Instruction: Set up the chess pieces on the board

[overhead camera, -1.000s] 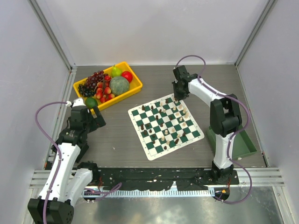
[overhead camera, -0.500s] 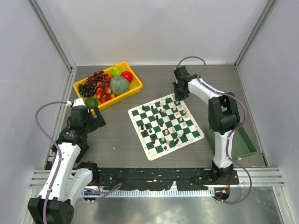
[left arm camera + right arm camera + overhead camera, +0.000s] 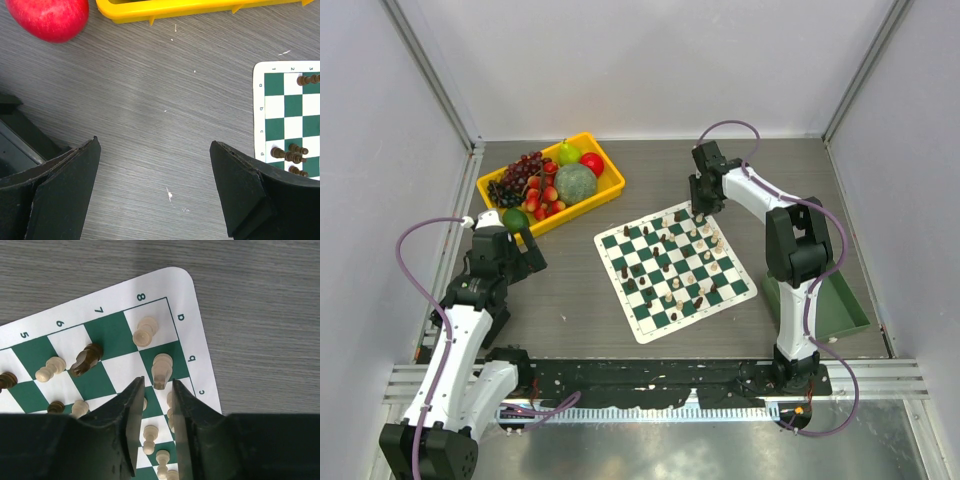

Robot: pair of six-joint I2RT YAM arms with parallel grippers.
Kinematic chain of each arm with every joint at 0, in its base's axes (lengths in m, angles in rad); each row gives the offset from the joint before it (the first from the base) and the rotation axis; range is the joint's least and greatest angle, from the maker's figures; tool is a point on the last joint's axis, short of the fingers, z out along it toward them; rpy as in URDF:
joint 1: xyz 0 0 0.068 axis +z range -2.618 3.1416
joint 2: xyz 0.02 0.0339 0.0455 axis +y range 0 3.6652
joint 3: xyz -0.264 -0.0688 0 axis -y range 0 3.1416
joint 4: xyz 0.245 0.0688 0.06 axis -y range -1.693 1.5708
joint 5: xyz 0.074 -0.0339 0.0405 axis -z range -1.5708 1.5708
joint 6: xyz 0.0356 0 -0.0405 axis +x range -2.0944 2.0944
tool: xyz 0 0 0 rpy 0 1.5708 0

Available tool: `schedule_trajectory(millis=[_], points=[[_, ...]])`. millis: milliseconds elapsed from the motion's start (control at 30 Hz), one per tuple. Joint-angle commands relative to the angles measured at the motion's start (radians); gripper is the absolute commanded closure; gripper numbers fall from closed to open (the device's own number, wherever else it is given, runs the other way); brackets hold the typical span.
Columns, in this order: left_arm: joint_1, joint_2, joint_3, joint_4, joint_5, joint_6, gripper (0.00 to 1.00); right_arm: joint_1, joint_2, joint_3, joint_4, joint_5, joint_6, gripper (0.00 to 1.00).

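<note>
The grey wood-grain table (image 3: pixel 570 300) fills the middle of the top view. The left arm (image 3: pixel 455 340) rises along the lower left and the right arm (image 3: pixel 790 250) bends up the right side. A yellow tray (image 3: pixel 612 186) heaped with fruit sits at the upper left, and a plain green tray (image 3: pixel 848 308) lies at the right edge, partly behind the right arm. The board (image 3: pixel 650 330) lies turned at an angle in the centre of the frame, with the chess pieces (image 3: pixel 685 262), dark and cream, scattered over its squares.

The left gripper (image 3: pixel 155 190) hangs over bare table at the left, well apart from the board, its jaws spread wide. A red apple (image 3: pixel 47 17) lies on the table in the upper left of its wrist view.

The right gripper (image 3: pixel 156 390) is down over the board's upper corner, its fingers (image 3: pixel 132 405) drawn to a narrow gap. A cream piece (image 3: pixel 161 371) stands right at the mouth of that gap; I cannot tell whether it is pinched. To its left a dark piece (image 3: pixel 86 360) looks tilted
</note>
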Motion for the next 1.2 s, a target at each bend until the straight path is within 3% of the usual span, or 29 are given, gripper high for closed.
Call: schedule_trajectory(millis=[0,500,1167], points=[[0.005,-0.009,0.009,0.028,0.0,0.005,0.01,-0.004,-0.035,0.071,-0.004,0.001,-0.017,0.63],[0.005,-0.03,0.011,0.02,0.008,0.002,0.01,0.029,-0.145,0.096,-0.015,-0.033,-0.025,0.51],[0.005,-0.035,0.009,0.011,-0.001,0.002,0.01,0.103,0.069,0.225,-0.069,0.011,0.021,0.46]])
